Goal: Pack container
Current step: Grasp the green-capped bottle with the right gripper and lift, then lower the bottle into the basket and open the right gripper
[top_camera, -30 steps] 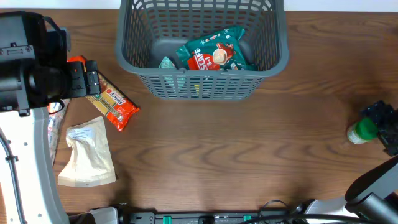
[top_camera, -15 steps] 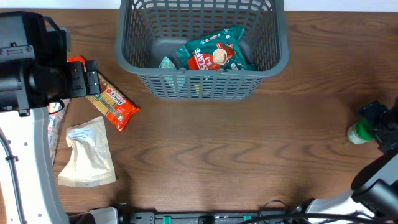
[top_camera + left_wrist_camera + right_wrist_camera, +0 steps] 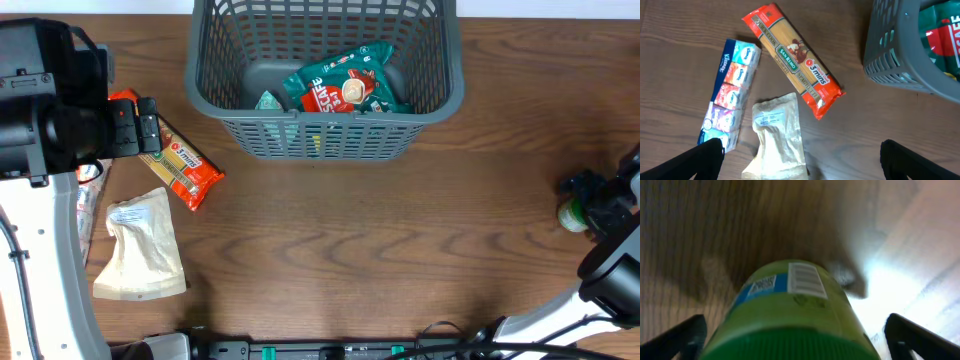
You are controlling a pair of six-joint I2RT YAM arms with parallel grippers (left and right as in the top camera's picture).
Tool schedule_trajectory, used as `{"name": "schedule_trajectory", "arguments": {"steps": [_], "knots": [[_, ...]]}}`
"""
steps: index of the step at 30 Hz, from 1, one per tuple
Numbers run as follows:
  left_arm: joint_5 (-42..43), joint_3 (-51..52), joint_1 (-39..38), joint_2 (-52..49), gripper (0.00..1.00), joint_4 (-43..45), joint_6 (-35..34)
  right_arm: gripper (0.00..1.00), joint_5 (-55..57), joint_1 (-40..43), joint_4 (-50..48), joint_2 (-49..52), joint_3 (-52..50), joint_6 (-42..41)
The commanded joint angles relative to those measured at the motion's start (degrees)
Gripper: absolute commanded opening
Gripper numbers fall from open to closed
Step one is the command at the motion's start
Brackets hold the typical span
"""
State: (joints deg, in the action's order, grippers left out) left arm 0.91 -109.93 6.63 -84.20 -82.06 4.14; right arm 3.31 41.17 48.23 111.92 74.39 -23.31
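Nearest, by the near-left corner of the desk [image 3: 400,260], a beige pouch [image 3: 140,250] with a white label lies flat. At the left edge, just beside the pouch, is a multipack of tissues [image 3: 732,95]. The left arm hides most of it from overhead.

Over at the right edge, about midway between near and far, sits a green bottle [image 3: 790,315] with a green cap and a blue-and-white label carrying a barcode. The right fingers [image 3: 598,205] stand spread wide, one on each side of the bottle. In the right wrist view a gap shows between each fingertip and the bottle, so they are not closed on it.

Further back on the left, a long red-and-yellow pasta packet [image 3: 792,60] lies diagonally, its near end just beside the pouch's top. The left fingers [image 3: 705,155] hang above this cluster, over the far end of the pasta packet in the overhead view. They are wide apart and hold nothing.

Farthest, at the middle of the far edge, stands the container [image 3: 320,135], a large grey basket with slotted walls, well apart from the loose items and from the bottle. Inside it lies a green packet [image 3: 345,85] with red and white print. A smaller teal piece [image 3: 268,100] lies just left of the packet, too little of it showing to identify.
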Motion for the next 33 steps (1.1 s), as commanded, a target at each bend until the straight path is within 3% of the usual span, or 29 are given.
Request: {"name": "schedule_trajectory", "arguments": {"steps": [1, 3, 5, 11, 20, 29, 33], "knots": [[0.0, 0.0, -0.1, 0.5, 0.99, -0.1, 0.6, 0.8, -0.4, 0.0, -0.5, 1.6, -0.4, 0.2], [0.0, 0.0, -0.1, 0.5, 0.99, -0.1, 0.6, 0.64, -0.4, -0.1, -0.7, 1.6, -0.4, 0.2], [0.0, 0.0, -0.1, 0.5, 0.99, -0.1, 0.6, 0.54, -0.4, -0.3, -0.8, 1.6, -0.4, 0.2], [0.0, 0.0, -0.1, 0.5, 0.99, -0.1, 0.6, 0.03, -0.4, -1.4, -0.2, 1.6, -0.3, 0.2], [0.0, 0.0, -0.1, 0.5, 0.99, -0.1, 0.6, 0.01, -0.6, -10.2, 8.2, -1.6, 8.8, 5.7], [0.0, 0.0, -0.1, 0.5, 0.99, -0.1, 0.6, 0.01, -17.5, -24.7, 22.4, -2.2, 39.5, 14.4], [0.0, 0.0, -0.1, 0.5, 0.99, -0.1, 0.6, 0.01, -16.7, -31.9, 23.4, -2.2, 51.8, 14.5]]}}
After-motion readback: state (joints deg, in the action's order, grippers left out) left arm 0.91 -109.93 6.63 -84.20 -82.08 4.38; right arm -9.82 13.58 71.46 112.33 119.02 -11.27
